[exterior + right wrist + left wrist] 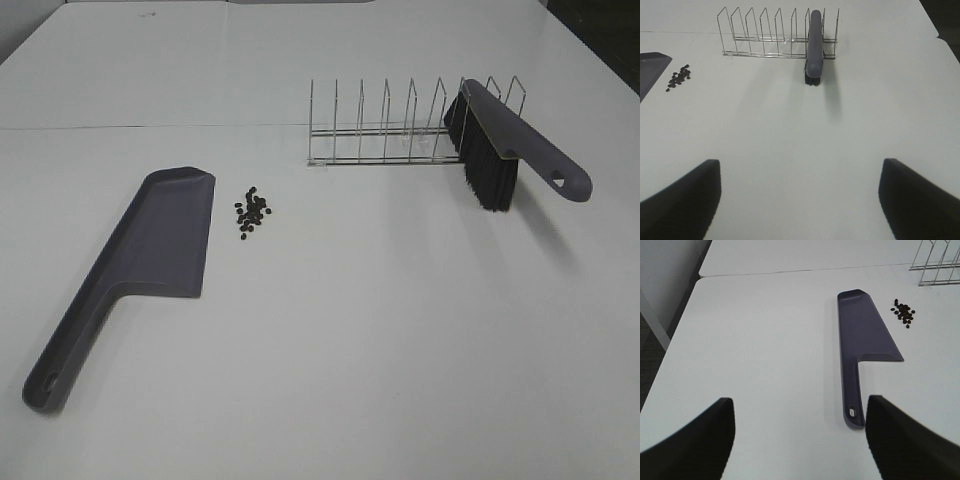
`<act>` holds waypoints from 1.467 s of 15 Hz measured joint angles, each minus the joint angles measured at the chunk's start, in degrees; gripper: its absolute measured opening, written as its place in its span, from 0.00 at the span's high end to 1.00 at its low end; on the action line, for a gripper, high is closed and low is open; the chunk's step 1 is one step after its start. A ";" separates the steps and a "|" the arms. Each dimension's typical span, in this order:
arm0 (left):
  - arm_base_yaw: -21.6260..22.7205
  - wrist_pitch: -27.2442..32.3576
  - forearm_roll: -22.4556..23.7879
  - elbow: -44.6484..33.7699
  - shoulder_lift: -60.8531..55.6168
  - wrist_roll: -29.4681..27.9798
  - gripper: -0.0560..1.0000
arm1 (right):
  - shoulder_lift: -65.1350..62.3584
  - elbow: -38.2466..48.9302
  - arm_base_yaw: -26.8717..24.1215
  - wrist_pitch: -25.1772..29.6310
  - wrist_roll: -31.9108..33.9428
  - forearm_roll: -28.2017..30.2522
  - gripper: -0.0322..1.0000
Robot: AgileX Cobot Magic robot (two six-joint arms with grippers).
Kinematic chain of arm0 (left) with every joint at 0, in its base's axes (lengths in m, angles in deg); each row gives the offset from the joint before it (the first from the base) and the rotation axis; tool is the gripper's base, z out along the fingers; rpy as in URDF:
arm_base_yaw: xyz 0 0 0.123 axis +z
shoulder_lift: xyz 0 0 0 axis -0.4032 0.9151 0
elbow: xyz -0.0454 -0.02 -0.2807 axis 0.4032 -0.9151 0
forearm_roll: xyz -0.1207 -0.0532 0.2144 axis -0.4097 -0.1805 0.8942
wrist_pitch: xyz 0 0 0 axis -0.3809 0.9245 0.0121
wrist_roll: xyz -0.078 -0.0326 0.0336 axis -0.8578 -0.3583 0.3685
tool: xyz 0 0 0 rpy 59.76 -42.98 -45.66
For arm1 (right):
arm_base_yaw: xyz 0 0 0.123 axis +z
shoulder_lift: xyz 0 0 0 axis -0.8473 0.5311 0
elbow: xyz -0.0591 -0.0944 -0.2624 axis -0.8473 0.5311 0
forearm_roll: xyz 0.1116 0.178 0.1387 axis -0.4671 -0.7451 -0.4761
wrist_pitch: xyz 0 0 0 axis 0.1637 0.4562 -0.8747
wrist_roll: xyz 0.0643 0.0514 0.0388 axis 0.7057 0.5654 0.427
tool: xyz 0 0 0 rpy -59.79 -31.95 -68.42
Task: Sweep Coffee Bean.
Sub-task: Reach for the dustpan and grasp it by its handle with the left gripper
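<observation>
"Counting stock, left side first: what do you have?"

"Item one: my left pincer (800,400), released, its dark fingers (700,440) spread wide with only the bare white table (765,340) between them. Item two: one grey dustpan (862,335), lying flat ahead of that pincer, with the handle end and its hanging hole nearest me and the blade pointing away."

"And the task's thing?"

"Item three: coffee beans (252,210), a loose cluster of small dark ovals on the table. They lie just beside the long edge of the dustpan's blade, near its far end, with a narrow strip of table between them and it. From the high camera they sit between the dustpan and the wire rack (390,130), closer to the dustpan. Neither pincer is near them."

"Right side?"

"Item four: my right pincer (800,162), also released, holding nothing, over open table. Item five: one brush (500,150), grey back and black bristles, propped at a tilt in the right-hand end of the rack. Its bristles point down and its handle juts out past the wires. It is well apart from the beans."
</observation>
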 joint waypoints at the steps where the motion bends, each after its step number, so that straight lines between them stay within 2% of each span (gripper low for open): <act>1: 0.00 0.00 0.00 0.00 0.00 0.00 0.32 | 0.00 0.00 0.00 0.00 0.00 0.00 0.26; 22: 0.00 0.00 0.00 0.00 0.00 0.00 0.32 | 0.00 0.00 0.00 0.00 0.00 0.00 0.26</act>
